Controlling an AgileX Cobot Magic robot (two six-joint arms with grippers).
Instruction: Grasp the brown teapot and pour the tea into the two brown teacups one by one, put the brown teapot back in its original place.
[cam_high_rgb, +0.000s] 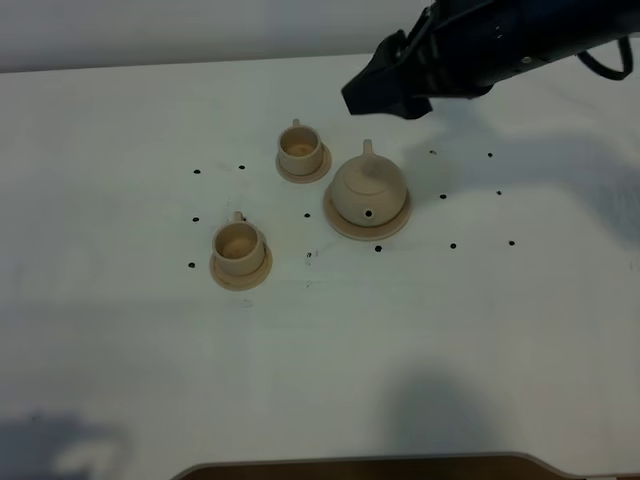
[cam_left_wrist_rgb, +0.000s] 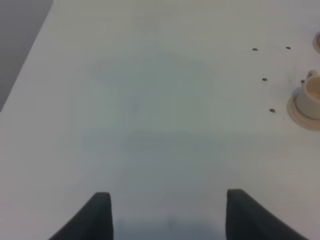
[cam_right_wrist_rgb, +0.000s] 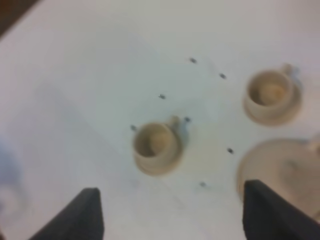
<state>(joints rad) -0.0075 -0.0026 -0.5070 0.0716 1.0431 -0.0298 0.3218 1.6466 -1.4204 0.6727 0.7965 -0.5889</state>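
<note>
From where I am standing, most of what could go wrong is gathering around the far side of the bench (cam_high_rgb: 120, 350), where the right arm (cam_high_rgb: 500, 40) is hanging with its right jaws standing wide apart and gripping nothing; a descent that is aiming badly would be shoving things about rather than taking hold. The teapot (cam_high_rgb: 367, 190) is the chief worry; it is looking round and smooth, so jaws closing on its belly might be slipping, or tipping it, and a loose lid could be sliding off once pouring begins. It is sitting on its saucer (cam_high_rgb: 340, 222), so a sideways nudge might be dragging the pair across the bench. The far cup (cam_high_rgb: 302, 150) is sitting just beside the teapot and could be getting clipped as the pot swings; the near cup (cam_high_rgb: 240, 248) is further off but just as small, so a hasty tilt might be spilling tea past either rim.

The teapot is lying below the right jaws and apart from them; in the right wrist view it is showing partly behind one finger, not between the two. The left jaws are also gaping, over bare bench, well away from it.
</note>
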